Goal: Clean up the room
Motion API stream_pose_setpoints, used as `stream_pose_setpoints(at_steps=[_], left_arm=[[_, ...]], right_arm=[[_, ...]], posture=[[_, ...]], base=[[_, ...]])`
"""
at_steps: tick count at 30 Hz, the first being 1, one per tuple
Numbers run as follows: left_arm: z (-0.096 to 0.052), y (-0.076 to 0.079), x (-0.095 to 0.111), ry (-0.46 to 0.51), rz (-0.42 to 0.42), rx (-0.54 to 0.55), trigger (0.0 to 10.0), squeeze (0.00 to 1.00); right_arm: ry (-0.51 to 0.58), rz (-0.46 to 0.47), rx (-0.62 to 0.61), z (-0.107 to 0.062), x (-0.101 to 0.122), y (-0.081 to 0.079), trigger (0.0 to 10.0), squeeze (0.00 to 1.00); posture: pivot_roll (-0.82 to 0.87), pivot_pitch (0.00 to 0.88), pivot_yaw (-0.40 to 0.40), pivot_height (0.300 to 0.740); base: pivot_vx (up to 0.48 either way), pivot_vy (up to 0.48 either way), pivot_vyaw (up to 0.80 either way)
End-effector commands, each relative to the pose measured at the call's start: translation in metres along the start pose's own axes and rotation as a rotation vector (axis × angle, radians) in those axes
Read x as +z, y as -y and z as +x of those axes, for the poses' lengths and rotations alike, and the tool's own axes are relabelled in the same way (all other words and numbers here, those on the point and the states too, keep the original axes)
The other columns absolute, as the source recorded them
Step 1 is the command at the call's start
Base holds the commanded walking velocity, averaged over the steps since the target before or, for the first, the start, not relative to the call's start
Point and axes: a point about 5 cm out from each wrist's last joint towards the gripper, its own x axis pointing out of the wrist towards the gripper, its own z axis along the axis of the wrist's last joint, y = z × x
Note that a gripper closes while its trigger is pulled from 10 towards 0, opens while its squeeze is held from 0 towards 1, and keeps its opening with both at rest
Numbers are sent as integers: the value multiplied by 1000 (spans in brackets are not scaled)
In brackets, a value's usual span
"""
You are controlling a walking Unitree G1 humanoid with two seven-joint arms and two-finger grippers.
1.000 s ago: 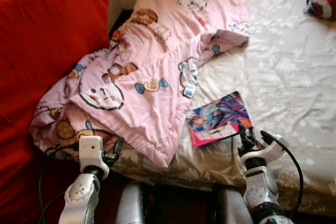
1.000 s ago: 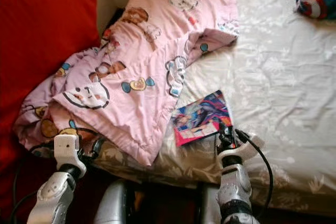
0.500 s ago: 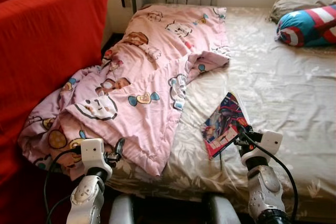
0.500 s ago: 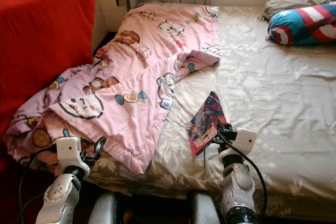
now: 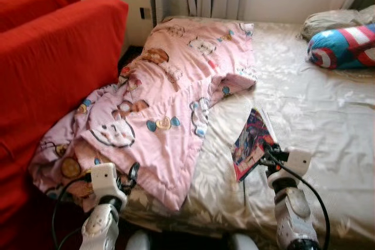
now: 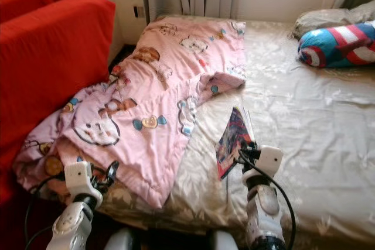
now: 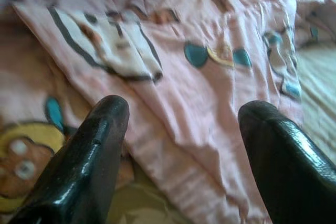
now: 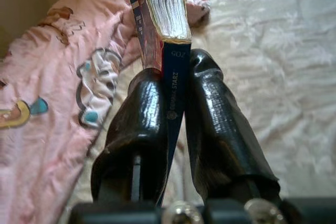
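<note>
Bed (image 5: 328, 103): carrying a rumpled pink blanket (image 5: 170, 92) that is spilling off its near-left corner beside the red sofa (image 5: 53, 57).
Book (image 5: 252, 141): tilting up off the bed sheet, pinched at its spine.
Right claw (image 8: 173, 114): clamping both fingers onto the book's spine.
Left claw (image 7: 181, 124): gaping wide over the blanket, holding nothing.
Risk: the narrow spine pinch is likely letting the heavy pages swing, so the book could be twisting loose.
</note>
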Motion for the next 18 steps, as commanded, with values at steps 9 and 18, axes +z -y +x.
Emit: stream_pose_setpoints(at_steps=[9,18], left_arm=[[-2,-8,-5,-8,-5,12,10000,0],[-2,-6,-5,2,-10,5,10000,0]], right_arm=[[11,-45,30,2,4,-7,10000,0],[5,-43,-2,1,3,-4,10000,0]], posture=[[-19,0,-37,740],[-20,0,-39,740]], base=[[0,0,0],[0,0,0]])
